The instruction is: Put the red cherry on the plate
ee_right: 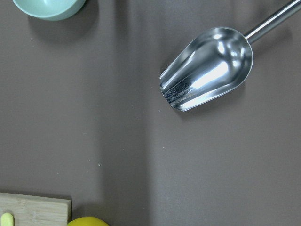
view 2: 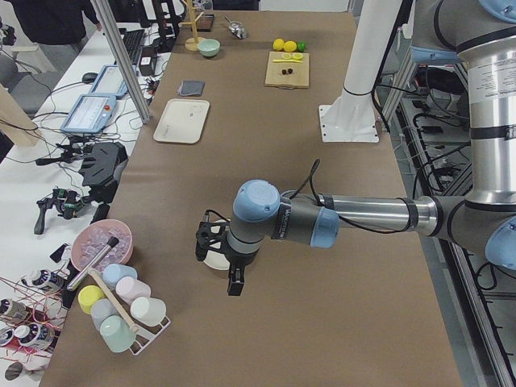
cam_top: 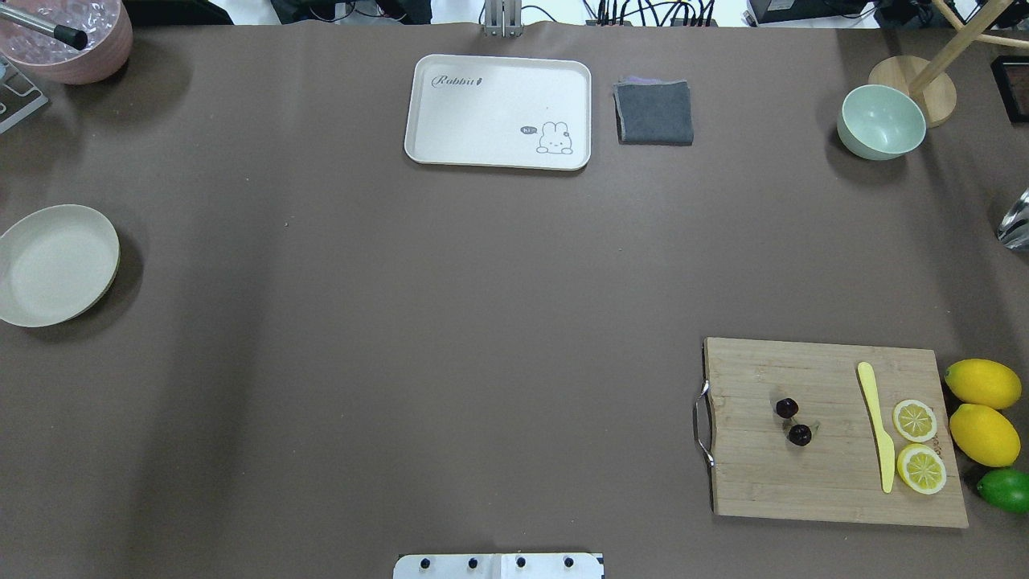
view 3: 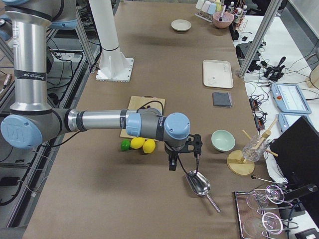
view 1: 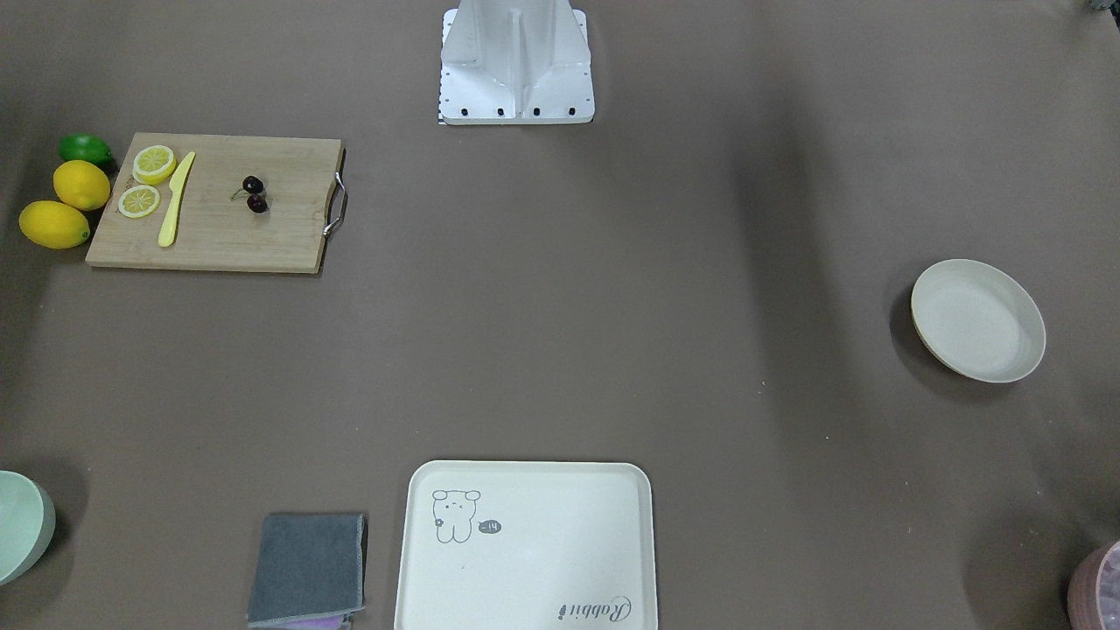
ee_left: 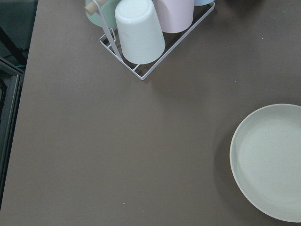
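Note:
The red cherry [view 1: 255, 194] [cam_top: 793, 421], a dark glossy pair, lies near the middle of a wooden cutting board [view 1: 219, 236] [cam_top: 804, 482]. The plate [view 1: 978, 320] [cam_top: 56, 264] [ee_left: 270, 162] is round, cream-white and has nothing in it, far across the table from the cherry. In the exterior left view my left gripper [view 2: 235, 289] hangs high above the table, near the plate [view 2: 211, 262]. My right gripper [view 3: 172, 167] hovers near the lemons [view 3: 143, 145], beyond the board's outer end. Both grippers are open.
On the board lie a yellow knife [cam_top: 876, 426] and two lemon slices [cam_top: 915, 420]. Two lemons [cam_top: 982, 383] and a lime [cam_top: 1006, 489] sit beside it. A rabbit tray [cam_top: 498, 111], grey cloth [cam_top: 654, 112], green bowl [cam_top: 881, 121], steel scoop [ee_right: 207, 68] and cup rack [ee_left: 141, 28] ring the table.

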Robot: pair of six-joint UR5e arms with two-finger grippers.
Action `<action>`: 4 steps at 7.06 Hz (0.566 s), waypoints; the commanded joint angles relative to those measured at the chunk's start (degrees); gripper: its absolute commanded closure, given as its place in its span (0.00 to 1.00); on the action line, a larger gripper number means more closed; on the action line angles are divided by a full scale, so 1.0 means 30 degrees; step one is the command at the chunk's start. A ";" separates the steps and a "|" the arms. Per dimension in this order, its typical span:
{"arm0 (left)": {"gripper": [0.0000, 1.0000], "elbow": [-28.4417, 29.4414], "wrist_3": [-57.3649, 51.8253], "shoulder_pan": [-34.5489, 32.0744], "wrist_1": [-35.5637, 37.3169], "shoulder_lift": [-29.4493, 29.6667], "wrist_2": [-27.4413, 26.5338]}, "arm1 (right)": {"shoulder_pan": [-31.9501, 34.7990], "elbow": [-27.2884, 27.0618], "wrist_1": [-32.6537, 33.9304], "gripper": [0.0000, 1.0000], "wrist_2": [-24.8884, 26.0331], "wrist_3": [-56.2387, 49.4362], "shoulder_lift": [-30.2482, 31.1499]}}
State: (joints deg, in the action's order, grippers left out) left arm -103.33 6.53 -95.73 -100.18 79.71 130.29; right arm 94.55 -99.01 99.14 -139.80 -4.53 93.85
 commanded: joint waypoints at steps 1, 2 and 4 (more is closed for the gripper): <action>0.02 -0.0505 0.0106 0.1078 0.0023 0.0089 0.0017 | 0.0007 -0.0129 0.0001 0.00 0.0106 0.0280 0.0007; 0.02 -0.0508 0.0136 0.1088 0.0053 0.0118 -0.0012 | 0.0007 -0.0159 0.0001 0.00 0.0107 0.0281 0.0007; 0.02 -0.0421 0.0107 0.1088 0.0053 0.0089 -0.0012 | 0.0007 -0.0160 0.0001 0.00 0.0107 0.0281 0.0007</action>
State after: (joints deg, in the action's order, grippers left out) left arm -104.70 6.90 -92.57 -100.03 79.98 130.26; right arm 94.57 -99.50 99.14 -139.49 -3.71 93.87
